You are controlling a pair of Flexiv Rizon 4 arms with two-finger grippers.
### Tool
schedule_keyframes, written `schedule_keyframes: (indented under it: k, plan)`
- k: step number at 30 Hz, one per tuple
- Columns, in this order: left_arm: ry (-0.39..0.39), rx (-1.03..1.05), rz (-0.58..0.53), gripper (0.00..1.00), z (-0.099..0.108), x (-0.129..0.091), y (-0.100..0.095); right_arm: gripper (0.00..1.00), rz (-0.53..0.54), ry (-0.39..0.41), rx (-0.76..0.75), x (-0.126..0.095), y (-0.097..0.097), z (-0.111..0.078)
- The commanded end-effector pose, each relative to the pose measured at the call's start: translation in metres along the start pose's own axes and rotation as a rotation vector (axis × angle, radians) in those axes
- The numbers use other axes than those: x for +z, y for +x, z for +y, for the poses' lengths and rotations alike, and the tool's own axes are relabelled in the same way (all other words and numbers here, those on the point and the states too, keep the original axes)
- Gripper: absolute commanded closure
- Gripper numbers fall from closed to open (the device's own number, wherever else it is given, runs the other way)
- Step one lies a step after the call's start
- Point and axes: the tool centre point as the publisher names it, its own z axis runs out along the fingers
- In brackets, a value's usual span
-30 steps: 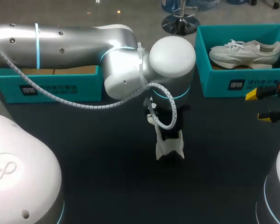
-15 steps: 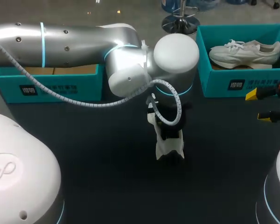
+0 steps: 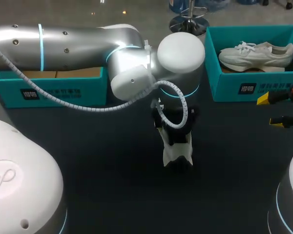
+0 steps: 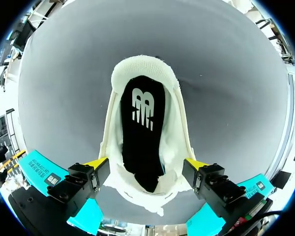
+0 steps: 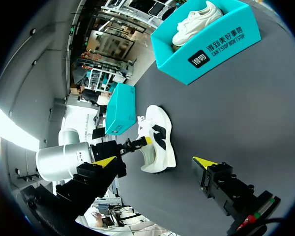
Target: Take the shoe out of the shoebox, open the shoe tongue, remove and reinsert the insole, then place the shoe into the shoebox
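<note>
on the tabletop (image 3: 88,170) stands the shoe (image 4: 146,128), the left tool (image 4: 146,163) wide open above it, fingers (image 4: 101,163) either side, gripping nothing. right tool (image 5: 155,160) gapes empty near the shoebox (image 5: 211,54).

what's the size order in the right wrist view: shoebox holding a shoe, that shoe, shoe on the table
1. shoebox
2. shoe on the table, nearer the camera
3. shoe in the shoebox

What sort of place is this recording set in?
Probably a robot test bench in a lab: the left arm and the right gripper are at a dark table, with a teal shoebox and a white shoe set out for practice.
</note>
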Motion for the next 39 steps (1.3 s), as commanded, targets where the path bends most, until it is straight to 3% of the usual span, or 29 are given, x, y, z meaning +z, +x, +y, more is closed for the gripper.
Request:
schedule_keyframes:
  k: [1,15,16,19,32,39]
  plan:
    - [0.007,0.0,-0.002,0.0,0.011,-0.006,0.002,0.0,-0.005,-0.001,0.001,0.0,0.001,-0.001]
    - [-0.002,-0.004,-0.023,0.01,0.045,-0.042,-0.006,0.0,-0.005,-0.001,0.001,0.0,0.001,-0.001]
    - [0.003,-0.005,-0.021,0.47,0.046,-0.044,-0.006,0.0,-0.005,-0.001,0.001,0.0,0.001,-0.001]
    - [0.008,-0.009,-0.02,1.0,0.05,-0.047,-0.003,0.0,-0.005,-0.001,0.001,0.0,0.001,-0.001]
    - [-0.004,0.019,-0.021,1.0,0.058,-0.059,0.002,0.0,-0.005,-0.001,0.001,0.0,0.001,-0.001]
    - [0.011,0.041,-0.004,1.0,0.044,-0.046,0.003,0.0,-0.005,-0.001,0.001,0.0,0.001,-0.001]
